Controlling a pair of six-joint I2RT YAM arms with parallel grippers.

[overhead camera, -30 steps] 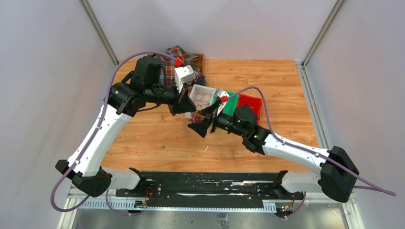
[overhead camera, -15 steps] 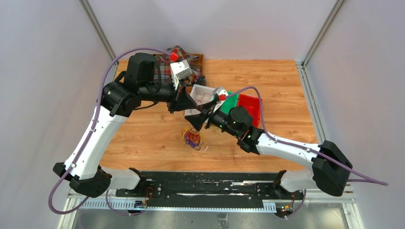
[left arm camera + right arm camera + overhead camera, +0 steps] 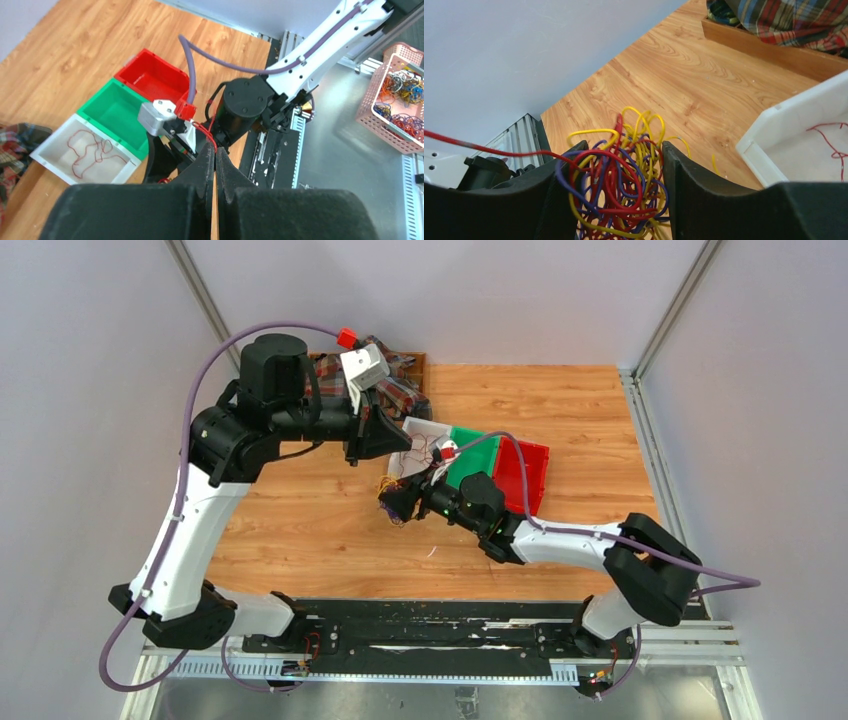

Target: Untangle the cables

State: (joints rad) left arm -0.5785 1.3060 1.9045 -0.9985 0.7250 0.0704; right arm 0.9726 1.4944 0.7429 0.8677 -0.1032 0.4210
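Note:
The cables (image 3: 624,175) are a fist-sized tangle of yellow, red and blue-purple loops hanging above the wooden table. My right gripper (image 3: 624,150) straddles the tangle with its jaws half-wide, and loops touch both fingers. Seen from above, the right gripper (image 3: 398,502) covers most of the cables (image 3: 390,487). One red wire (image 3: 484,149) runs taut out of the tangle to the left. My left gripper (image 3: 215,149) is shut on that red wire (image 3: 205,131) and holds it raised above the right wrist. From above, the left gripper (image 3: 383,447) sits just behind the tangle.
A white bin (image 3: 425,430) holding a loose red wire, a green bin (image 3: 470,455) and a red bin (image 3: 525,465) stand in a row behind the right gripper. A plaid cloth (image 3: 395,390) lies at the back. A pink basket (image 3: 395,95) of wires stands off the table.
The right gripper moved left and down over the tangle, and its jaws narrowed around it. The left arm drew back and up, pulling the red wire taut.

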